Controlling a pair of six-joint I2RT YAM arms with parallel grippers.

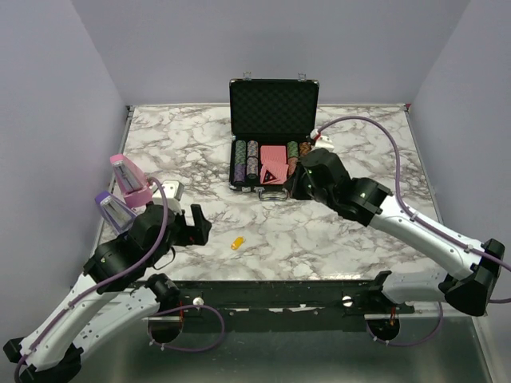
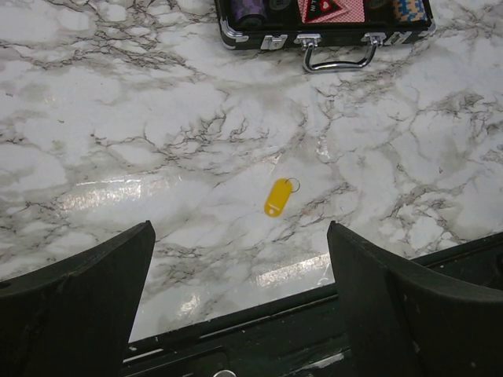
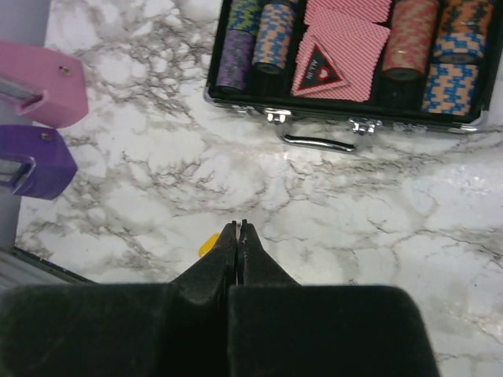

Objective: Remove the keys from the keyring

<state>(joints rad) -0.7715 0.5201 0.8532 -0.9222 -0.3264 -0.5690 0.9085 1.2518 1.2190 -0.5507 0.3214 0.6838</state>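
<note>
Yellow plastic keyring (image 2: 279,196), an oblong tag with a thin wire loop, lies flat on the glossy veined marble table (image 1: 335,231), near edge, left of centre.
Left gripper (image 2: 240,229), just left of it: blunt black jaws spread wide. Right gripper (image 3: 238,229): tapered tips pressed together, pinching nothing.

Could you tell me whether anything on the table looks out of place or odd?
The yellow keyring lies alone on the marble table near its front edge, with no keys visible on its small loop or nearby. In the open chip case, a triangular token sits askew across the red cards. Nothing looks spilled or damaged.
</note>
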